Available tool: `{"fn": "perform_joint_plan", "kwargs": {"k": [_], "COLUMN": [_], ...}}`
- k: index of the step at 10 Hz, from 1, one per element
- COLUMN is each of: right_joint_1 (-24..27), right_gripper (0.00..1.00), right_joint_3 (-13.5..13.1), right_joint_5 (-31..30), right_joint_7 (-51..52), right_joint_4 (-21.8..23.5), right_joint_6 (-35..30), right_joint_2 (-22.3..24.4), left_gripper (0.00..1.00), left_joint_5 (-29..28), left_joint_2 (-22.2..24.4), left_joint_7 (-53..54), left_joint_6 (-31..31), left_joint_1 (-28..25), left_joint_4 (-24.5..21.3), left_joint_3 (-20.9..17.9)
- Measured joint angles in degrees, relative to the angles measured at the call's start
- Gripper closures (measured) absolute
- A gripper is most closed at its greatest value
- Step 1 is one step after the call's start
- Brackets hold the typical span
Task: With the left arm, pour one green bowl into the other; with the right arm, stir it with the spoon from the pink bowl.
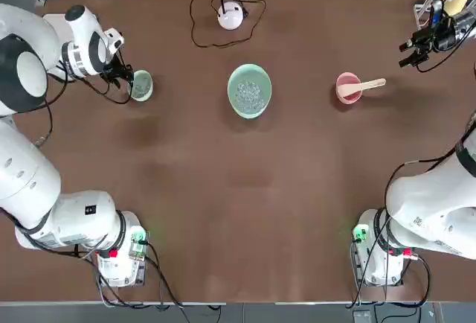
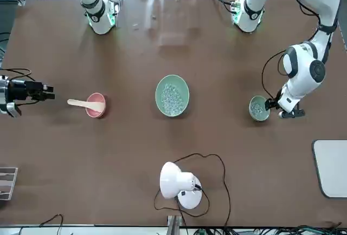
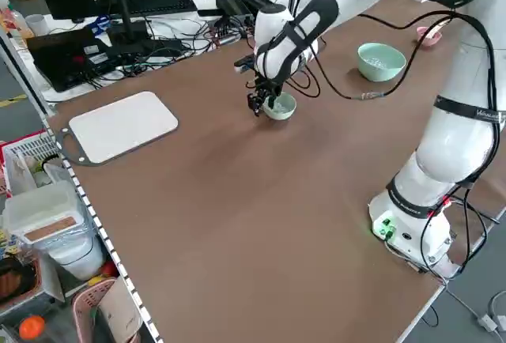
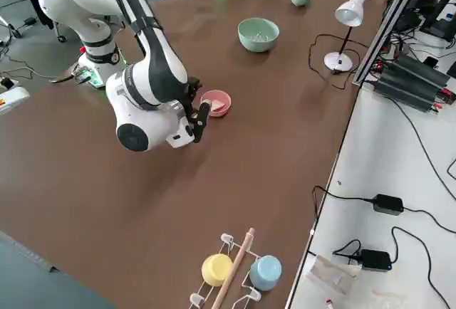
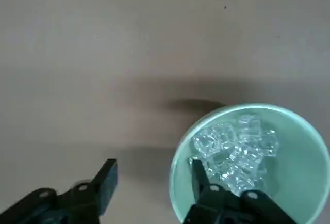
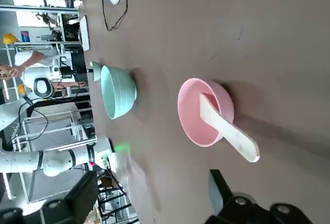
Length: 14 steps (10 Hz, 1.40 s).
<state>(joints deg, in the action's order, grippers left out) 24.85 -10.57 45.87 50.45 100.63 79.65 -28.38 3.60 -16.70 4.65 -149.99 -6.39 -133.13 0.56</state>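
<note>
Left gripper straddles the small green bowl's rim; right gripper waits open beside the pink bowl.

The left gripper (image 5: 149, 180) is down at the small green bowl (image 1: 140, 85) on the far left of the table (image 1: 223, 189), one finger inside it among clear chunks and the other outside, jaws partly apart around the rim and not visibly clamped. The large green bowl (image 1: 249, 91) stands mid-table, well apart from it, also holding clear pieces. The pink bowl (image 1: 347, 88) sits to the right, the wooden spoon (image 1: 366, 85) resting in it with its handle sticking out over the rim to the right. The right gripper (image 1: 413, 48) hovers at the far right edge, near the spoon handle, fingers wide and empty. A white lamp (image 1: 230, 15) stands at the far side.
</note>
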Motion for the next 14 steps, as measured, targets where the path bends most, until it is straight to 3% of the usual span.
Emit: {"fn": "perform_joint_plan", "kwargs": {"k": [4, 5, 11, 14], "right_joint_1": [0.49, 0.49, 0.44, -0.04], "right_gripper": [0.07, 0.07, 0.08, 0.11], "right_joint_3": [0.00, 0.05, 0.23, 0.62], "right_joint_5": [0.12, 0.05, -2.39, -2.40], "right_joint_7": [0.83, 2.29, 16.68, 17.31], "right_joint_4": [-0.01, 0.03, 0.68, 0.71], "right_joint_6": [2.21, 3.30, 9.76, 10.16], "right_joint_2": [-1.56, -1.68, -7.93, -8.57], "left_gripper": [0.67, 0.85, 0.96, 0.96], "left_joint_5": [0.00, 0.16, 2.18, 2.25], "left_joint_2": [-0.48, -0.48, 0.18, 5.99], "left_joint_7": [0.02, 0.01, -0.15, -4.52], "left_joint_6": [-0.71, -0.71, -0.71, 4.18], "left_joint_1": [0.01, 0.02, 0.11, 0.09], "left_joint_4": [0.35, 0.45, 1.03, 2.13], "left_joint_3": [0.13, 0.17, 0.84, 2.90]}}
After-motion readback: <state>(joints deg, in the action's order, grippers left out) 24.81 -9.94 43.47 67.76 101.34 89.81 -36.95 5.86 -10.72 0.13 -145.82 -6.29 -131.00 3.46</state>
